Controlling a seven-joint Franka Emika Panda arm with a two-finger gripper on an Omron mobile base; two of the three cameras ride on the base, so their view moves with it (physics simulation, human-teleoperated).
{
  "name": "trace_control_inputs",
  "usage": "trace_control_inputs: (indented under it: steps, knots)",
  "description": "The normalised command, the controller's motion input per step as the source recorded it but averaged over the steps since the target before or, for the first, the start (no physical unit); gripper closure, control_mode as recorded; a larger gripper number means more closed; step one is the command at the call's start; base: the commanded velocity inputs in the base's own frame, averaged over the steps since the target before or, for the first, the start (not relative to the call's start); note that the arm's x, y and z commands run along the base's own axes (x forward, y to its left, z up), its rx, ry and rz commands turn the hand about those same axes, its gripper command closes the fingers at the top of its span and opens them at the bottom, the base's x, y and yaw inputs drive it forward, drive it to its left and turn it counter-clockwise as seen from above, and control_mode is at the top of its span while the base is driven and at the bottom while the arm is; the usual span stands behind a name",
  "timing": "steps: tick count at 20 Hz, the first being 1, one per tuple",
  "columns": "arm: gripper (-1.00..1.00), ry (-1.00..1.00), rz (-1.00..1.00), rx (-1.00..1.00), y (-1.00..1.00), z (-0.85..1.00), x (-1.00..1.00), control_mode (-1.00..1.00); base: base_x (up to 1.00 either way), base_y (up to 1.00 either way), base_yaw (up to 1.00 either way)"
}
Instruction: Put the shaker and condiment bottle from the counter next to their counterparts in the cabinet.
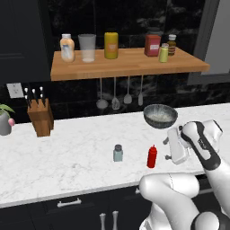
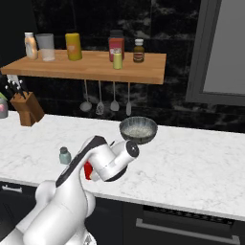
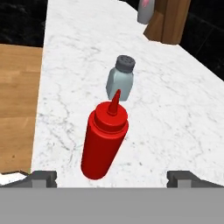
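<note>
The condiment bottle [image 3: 104,142] stands upright on the white marble surface [image 1: 63,152], right in front of the end effector [image 3: 111,177] and about centred between its two dark fingertips [image 3: 43,177], which sit spread wide to either side at the bottom of the hand view. Nothing is between them and neither tip touches the bottle; the end effector is fully open and empty. Just past the red bottle, along the same line of sight, stands the shaker [image 3: 120,78], upright, a little apart from it.

From the left base view, the shaker [image 1: 117,153] and the condiment bottle [image 1: 152,156] stand side by side near the front edge of the surface, the bottle nearer the arm's white hand [image 1: 177,146], which hangs low just beside it.

Behind them a dark metal bowl [image 1: 160,115] rests on the surface; I cannot tell what is in it. A knife block [image 1: 40,117] stands well off to the left.

Above, the cabinet [image 1: 126,67] carries the peach bottle [image 1: 67,47] at its left end, then a clear glass [image 1: 87,47], a yellow jar [image 1: 111,45], a red container [image 1: 152,45], the yellow-green shaker [image 1: 163,52] and a small dark jar [image 1: 171,44].
</note>
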Motion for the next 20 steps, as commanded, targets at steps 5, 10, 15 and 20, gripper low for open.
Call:
trace_control_inputs:
  steps: [5, 10, 15, 20]
  knots:
    - [-1.00, 0.00, 0.06, 0.00, 0.00, -0.14, 0.17, -1.00, 0.00, 0.00, 0.00]
    - [-1.00, 0.00, 0.05, 0.01, 0.00, -0.01, 0.00, -1.00, 0.00, 0.00, 0.00]
    - [-1.00, 0.00, 0.01, 0.00, 0.08, 0.00, 0.00, -1.00, 0.00, 0.00, 0.00]
    - [-1.00, 0.00, 0.00, 0.00, 0.25, 0.00, -0.01, -1.00, 0.00, 0.00, 0.00]
